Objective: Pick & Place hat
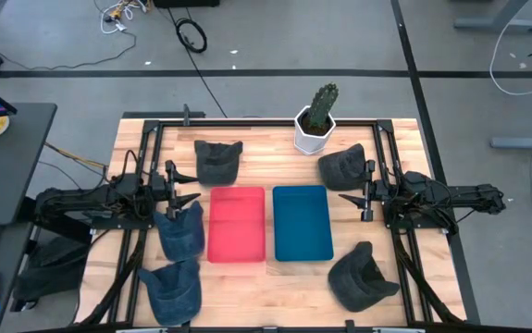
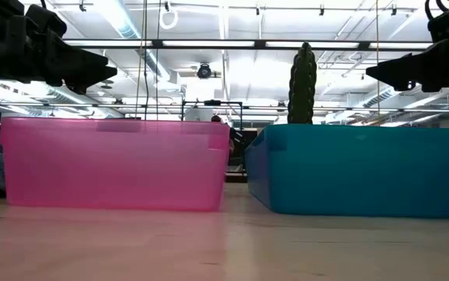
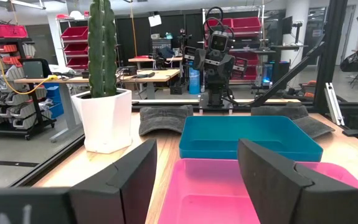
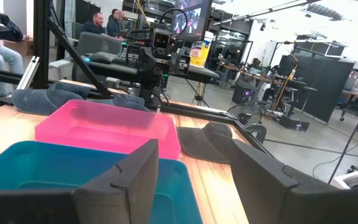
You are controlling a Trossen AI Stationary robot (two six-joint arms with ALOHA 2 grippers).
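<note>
Both jaws released, nothing held.
Left gripper point(image 1: 190, 185) faces the pink bin point(image 1: 237, 225); right gripper point(image 1: 347, 202) faces the teal bin point(image 1: 302, 223).

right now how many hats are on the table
5: one behind the red bin, one by the cactus pot, two at left, one front right.

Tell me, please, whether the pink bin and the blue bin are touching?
Apart: the low view shows a clear gap between the pink bin and the blue bin.

wood table point(image 1: 256, 277): pink bin point(image 1: 238, 224), blue bin point(image 1: 302, 222), potted cactus point(image 1: 317, 118), five caps.
</note>
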